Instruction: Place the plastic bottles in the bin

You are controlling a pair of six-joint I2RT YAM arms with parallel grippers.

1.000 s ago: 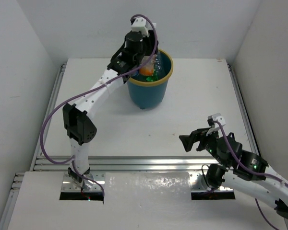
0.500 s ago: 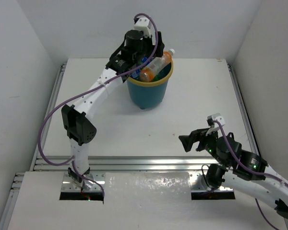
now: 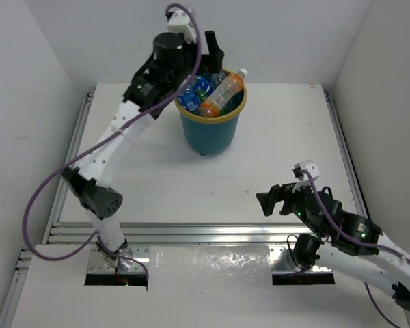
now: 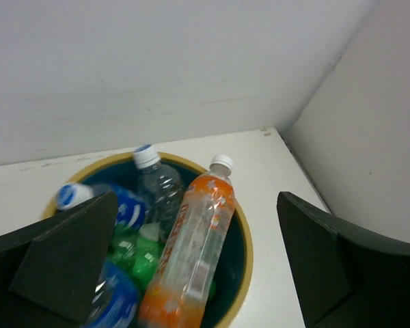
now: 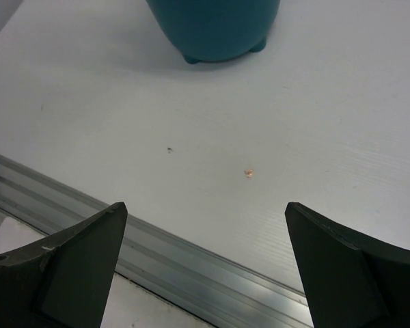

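White worktop [image 3: 280, 137], white walls [image 3: 273, 34] around, metal rail [image 3: 191, 232] at near edge. Left wrist view: bin [image 3: 208, 133] holds orange bottle [image 4: 191, 260] leaning on rim, plus clear, blue, green bottles [image 4: 157, 191]. Right wrist view: bin base only. Left gripper [image 3: 206, 60] wide, empty, above bin. Right gripper [image 3: 277, 198] wide, empty, near rail.

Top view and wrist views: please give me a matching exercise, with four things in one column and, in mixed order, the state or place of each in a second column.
Column one
1 orange bottle
2 bin
3 left gripper
4 right gripper

Column two
A open, over bare table
B slanted, cap at the bin's far edge
C open, above the bin
D teal, standing on the table

Pairs: 1-B, 2-D, 3-C, 4-A
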